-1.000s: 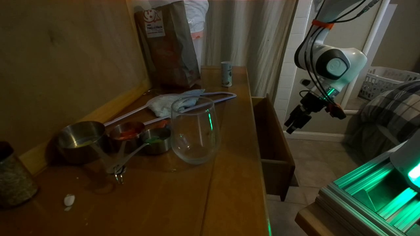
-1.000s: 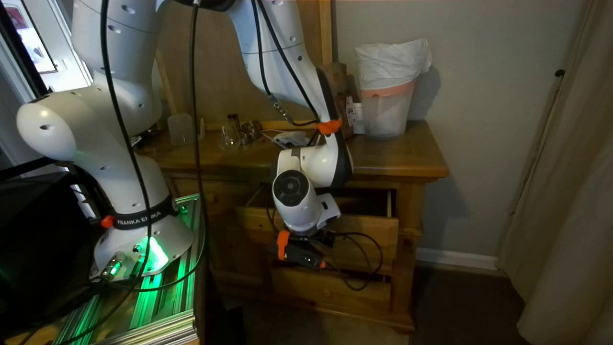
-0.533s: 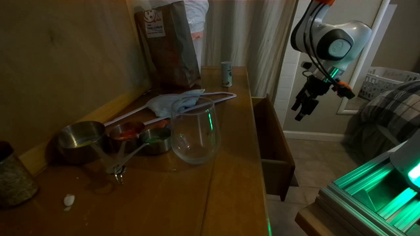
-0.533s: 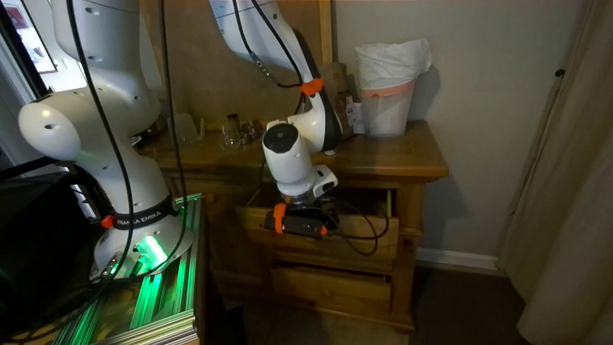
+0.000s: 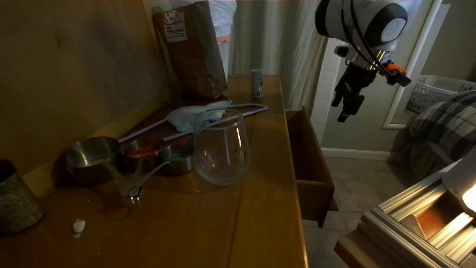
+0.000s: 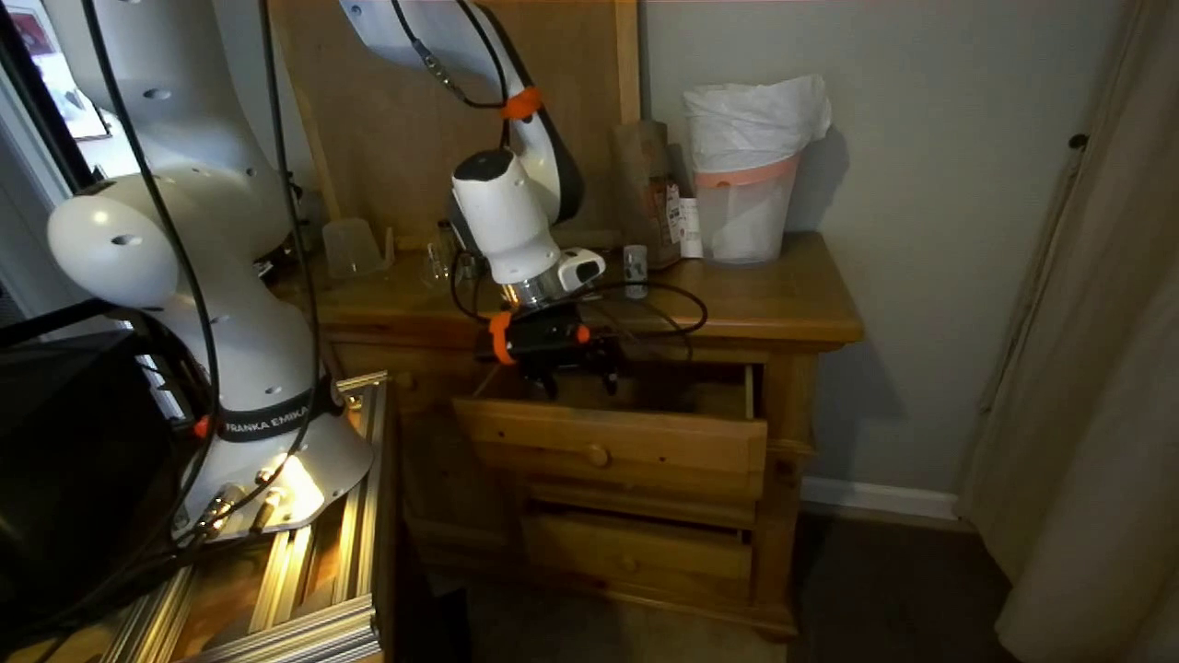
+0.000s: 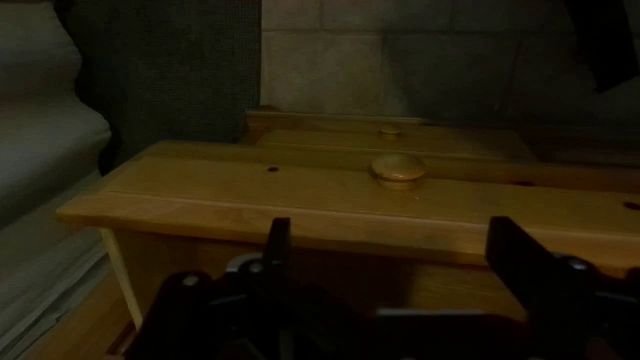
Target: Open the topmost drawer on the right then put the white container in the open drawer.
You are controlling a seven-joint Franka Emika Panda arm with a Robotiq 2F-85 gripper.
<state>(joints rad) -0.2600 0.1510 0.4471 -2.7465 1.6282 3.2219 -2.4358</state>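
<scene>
Gripper (image 7: 389,222) spread wide, nothing visible between the fingers (image 7: 278,242), lower half of the wrist view. In an exterior view it hangs mid-frame, above the top drawer (image 6: 686,456), not on the knob (image 6: 599,455). Drawer's pulled out, so I'd call step one done; pick is next. White container (image 5: 257,84): my read is the small printed cylinder standing upright on the dresser (image 5: 267,208), upper middle of an exterior view, right of the paper bag (image 5: 191,56). In both exterior views it's apart from the gripper; out of the wrist view. There's also a cloudy tub (image 6: 351,249), left of centre, so not certain. Handling, guessing: light, stiff, thin-walled, a bit slick; can't tell how full. Take it across the body around mid-height, one finger each side, coming from above. Top detail too small to tell, so don't grab there. Modest squeeze, else it may dent. Narrow base, so a one-sided nudge could tip it. Keep it upright, clear the drawer front on the way in, set down before letting go.
</scene>
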